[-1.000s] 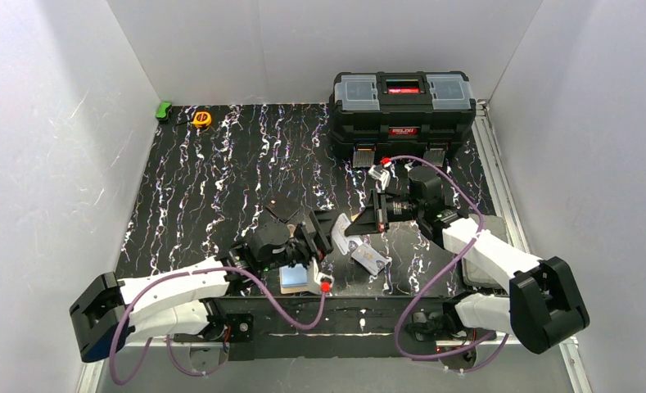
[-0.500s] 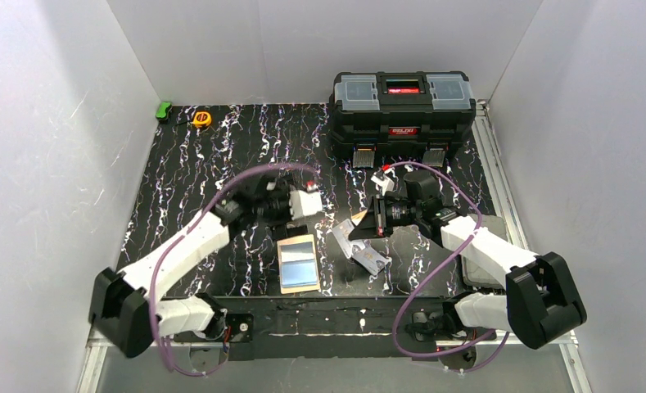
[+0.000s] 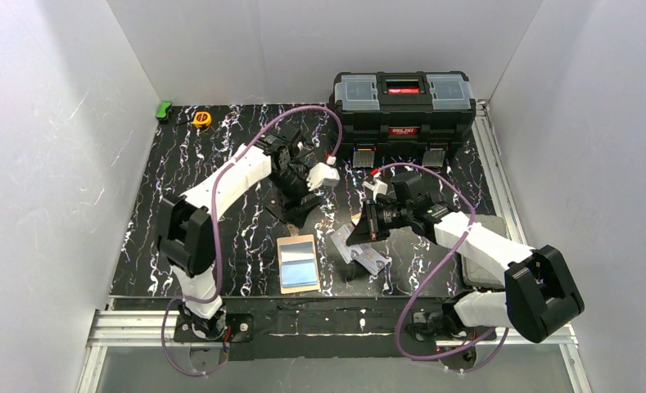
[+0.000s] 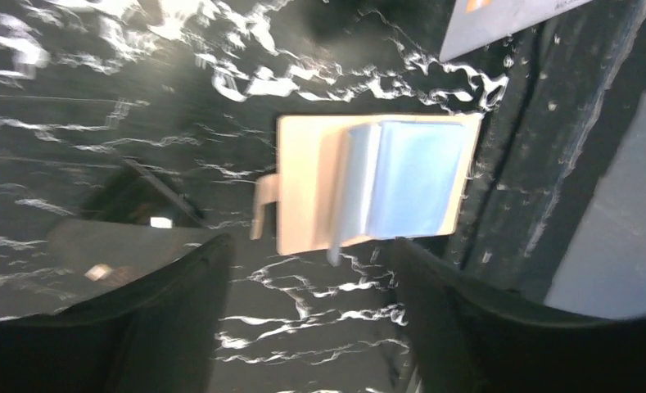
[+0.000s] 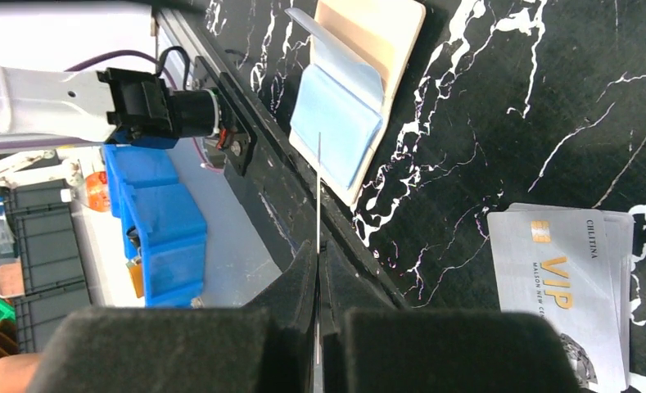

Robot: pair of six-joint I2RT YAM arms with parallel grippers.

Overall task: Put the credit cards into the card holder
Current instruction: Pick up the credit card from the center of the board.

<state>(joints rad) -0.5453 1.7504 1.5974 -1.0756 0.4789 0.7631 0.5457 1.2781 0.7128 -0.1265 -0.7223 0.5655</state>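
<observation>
The cream card holder (image 3: 298, 264) lies open and flat near the table's front edge, with its light blue inner sleeves showing. My left gripper (image 4: 311, 246) hangs open and empty above the mat just behind the holder (image 4: 303, 184); in the top view this gripper (image 3: 295, 214) is apart from it. My right gripper (image 5: 319, 254) is shut on a thin card (image 5: 318, 188) seen edge-on and aimed toward the holder (image 5: 385, 41). An orange-yellow edge shows at that gripper (image 3: 354, 233) from above. Silver-white cards (image 5: 565, 278) lie stacked on the mat beside it.
A big black toolbox (image 3: 403, 102) stands at the back right. A yellow tape measure (image 3: 201, 119) and a green object (image 3: 164, 110) sit at the back left corner. Blue bins (image 5: 151, 213) stand beyond the table's front edge. White walls enclose the mat.
My left arm has swung from the front edge up toward the middle back, leaving the holder uncovered on the mat. The right gripper has edged slightly left with its card.
</observation>
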